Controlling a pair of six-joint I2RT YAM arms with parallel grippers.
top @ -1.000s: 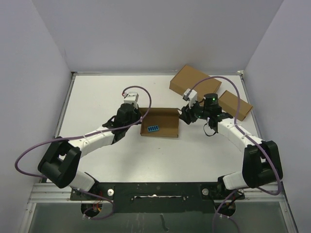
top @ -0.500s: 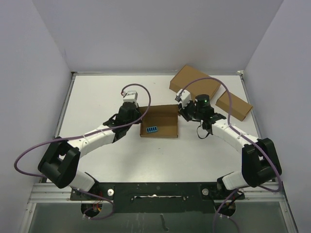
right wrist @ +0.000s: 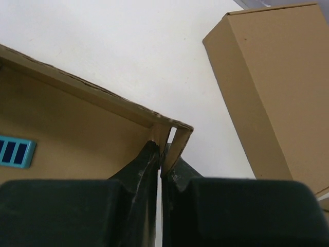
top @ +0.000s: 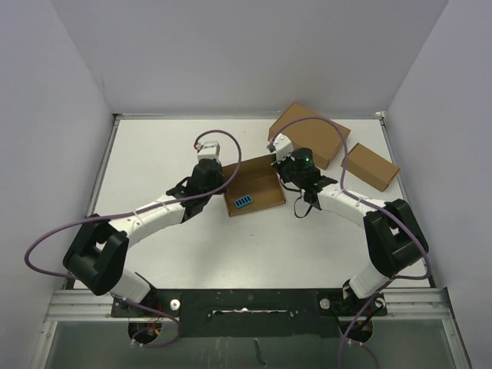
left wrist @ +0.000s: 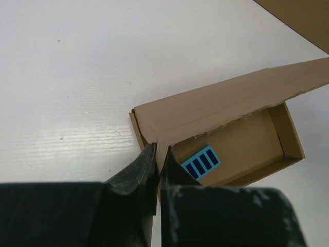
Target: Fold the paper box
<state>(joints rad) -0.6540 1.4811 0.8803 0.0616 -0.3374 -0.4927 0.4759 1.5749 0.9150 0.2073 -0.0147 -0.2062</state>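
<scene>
The paper box (top: 257, 187) is a shallow brown cardboard tray with a blue striped sticker (top: 242, 202) on its floor, lying open at the table's middle and turned a little askew. My left gripper (top: 224, 183) is shut on the box's left end wall near the corner. In the left wrist view its fingertips (left wrist: 157, 154) pinch that wall beside the sticker (left wrist: 201, 162). At the box's far right corner, my right gripper (top: 279, 171) is shut. In the right wrist view it (right wrist: 163, 150) clamps a folded side flap (right wrist: 177, 141).
The largest brown box (top: 310, 133) sits closed at the back right, just behind the right wrist, and fills the right of the right wrist view (right wrist: 272, 87). The smallest narrow box (top: 370, 166) lies further right. Grey walls enclose the white table (top: 154, 154).
My right gripper moved left and back onto the box's right corner and shut on its flap. The box turned slightly, its right end swinging toward the back. The left gripper kept its hold.
</scene>
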